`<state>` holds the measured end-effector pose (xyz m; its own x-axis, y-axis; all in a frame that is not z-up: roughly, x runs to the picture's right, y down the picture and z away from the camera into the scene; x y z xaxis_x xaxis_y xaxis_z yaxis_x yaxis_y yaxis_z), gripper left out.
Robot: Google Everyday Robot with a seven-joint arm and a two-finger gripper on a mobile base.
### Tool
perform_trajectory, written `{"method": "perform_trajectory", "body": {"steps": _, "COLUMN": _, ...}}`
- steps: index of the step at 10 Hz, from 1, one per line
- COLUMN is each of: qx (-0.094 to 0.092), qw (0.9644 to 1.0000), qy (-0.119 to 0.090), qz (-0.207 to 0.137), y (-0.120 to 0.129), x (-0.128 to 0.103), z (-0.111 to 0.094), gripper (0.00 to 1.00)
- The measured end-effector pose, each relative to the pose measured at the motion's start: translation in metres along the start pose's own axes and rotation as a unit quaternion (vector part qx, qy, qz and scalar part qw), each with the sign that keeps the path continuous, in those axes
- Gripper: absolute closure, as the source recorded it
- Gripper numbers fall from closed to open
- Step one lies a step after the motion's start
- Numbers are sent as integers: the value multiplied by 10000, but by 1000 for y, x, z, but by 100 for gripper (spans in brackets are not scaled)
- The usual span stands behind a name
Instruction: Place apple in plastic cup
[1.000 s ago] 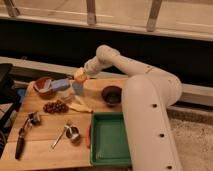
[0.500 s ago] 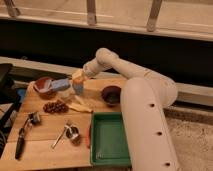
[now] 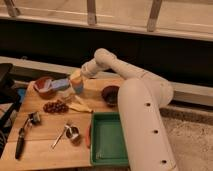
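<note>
My gripper [image 3: 76,80] is at the back of the wooden table [image 3: 45,150], open at the apple [image 3: 75,77], a small yellow-orange fruit just above the tabletop. The plastic cup [image 3: 61,84] is a pale blue-grey shape just left of the gripper, beside the red-brown bowl [image 3: 44,86]. A small blue patch shows directly under the apple; I cannot tell what it is. The white arm reaches in from the lower right.
A dark maroon bowl [image 3: 110,94] sits right of the gripper. Dark red grapes [image 3: 55,106] and a yellow piece [image 3: 80,106] lie in front of it. A green tray [image 3: 107,140] is at front right. Metal utensils [image 3: 34,120] lie at front left.
The gripper and the apple have moved a little left and down, closer to the pale blue-grey cup, and the gripper has opened. Nothing else on the table has moved.
</note>
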<state>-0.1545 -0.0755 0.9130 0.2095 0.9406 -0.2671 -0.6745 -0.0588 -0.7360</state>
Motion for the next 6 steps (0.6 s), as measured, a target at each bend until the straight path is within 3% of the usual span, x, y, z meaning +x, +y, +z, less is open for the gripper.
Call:
{"method": "perform_trajectory", "body": {"steps": 3, "qx": 50, "qw": 10000, "qy": 36, "qz": -6, "y": -1, "x": 4, "z": 1, "gripper": 29}}
{"method": "perform_trajectory", "body": {"steps": 6, "qx": 207, "qw": 9993, "qy": -294, "qz": -121, "y": 5, "x": -6, "z": -21, "gripper": 29}}
